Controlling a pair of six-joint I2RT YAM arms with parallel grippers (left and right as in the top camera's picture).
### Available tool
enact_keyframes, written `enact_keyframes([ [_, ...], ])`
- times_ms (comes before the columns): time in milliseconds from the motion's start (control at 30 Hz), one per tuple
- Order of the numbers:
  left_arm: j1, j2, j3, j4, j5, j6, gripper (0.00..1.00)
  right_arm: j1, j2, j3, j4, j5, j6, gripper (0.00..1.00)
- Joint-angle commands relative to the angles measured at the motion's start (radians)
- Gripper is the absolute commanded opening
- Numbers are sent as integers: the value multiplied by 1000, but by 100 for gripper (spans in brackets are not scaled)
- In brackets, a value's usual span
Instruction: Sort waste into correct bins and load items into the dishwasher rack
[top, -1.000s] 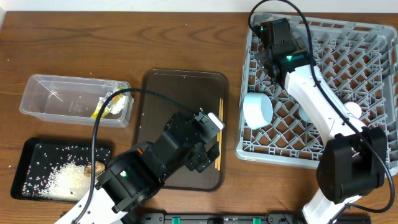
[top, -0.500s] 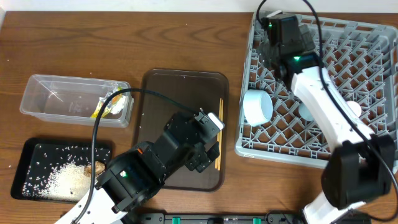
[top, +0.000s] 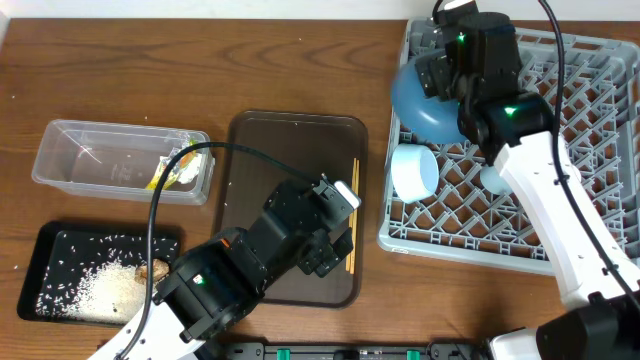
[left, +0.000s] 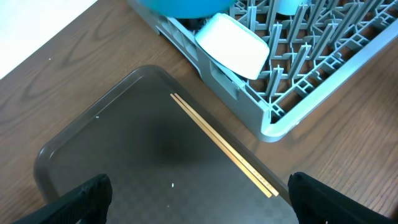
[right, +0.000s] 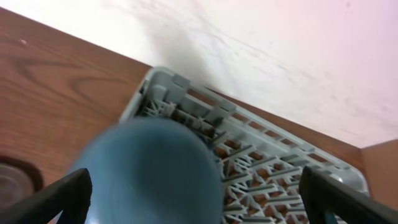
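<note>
Blue plate (top: 420, 95), bowl (top: 414, 172) judged racked, upper right; rice (top: 95, 285), wrapper (top: 170, 172) binned, left; chopsticks (left: 224, 144) not yet loaded; left hand (left: 205, 194), right hand (right: 202, 193) spread, empty.

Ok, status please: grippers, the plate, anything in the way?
Left gripper open over brown tray, chopsticks on it. Right gripper open above blue plate, tilted at rack edge. Light blue bowl close beside it.
</note>
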Motion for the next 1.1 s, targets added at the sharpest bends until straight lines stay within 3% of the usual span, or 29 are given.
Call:
enact_keyframes([
  [0,1,-9,17,0,6,-13,91,11,-32,-3,-8,-13,55,99],
  [233,2,-10,18,0,-6,-13,91,11,-122,-3,-95,-22,212,99],
  [467,15,-76,58,0,-320,-185,91,9,-251,-3,-225,-167,365,99],
  [700,107,-224,101,-21,-370,-240,91,9,-357,-3,-344,-226,511,99],
  [1067,311,-304,100,-290,-391,-470,91,9,-472,-3,-411,-351,472,99],
])
